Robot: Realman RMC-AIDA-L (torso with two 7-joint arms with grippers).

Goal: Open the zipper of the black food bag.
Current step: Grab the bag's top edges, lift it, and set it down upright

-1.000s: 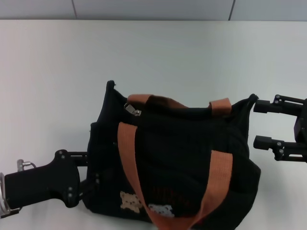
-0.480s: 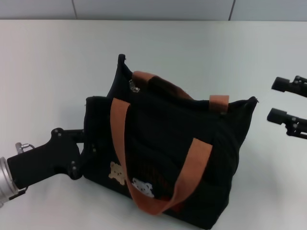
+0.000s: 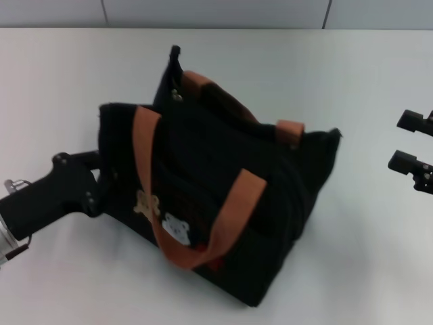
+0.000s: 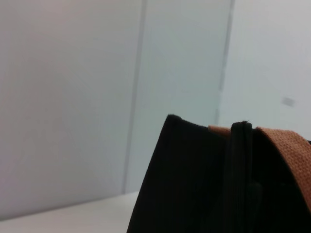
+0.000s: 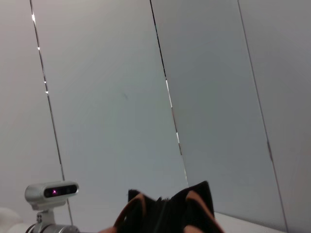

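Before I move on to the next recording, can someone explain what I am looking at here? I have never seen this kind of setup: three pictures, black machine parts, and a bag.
This is a two-armed robot working at a white table. The wide picture comes from a camera on its head, looking down. The other two come from cameras on its wrists and mostly show the wall, with the bag's top at the bottom edge. On the table sits a black food bag with orange-brown handles and bear patches, its zipper pull near one top corner. The left gripper is gripping the bag's end. The right gripper is open, apart from the bag, holding nothing.
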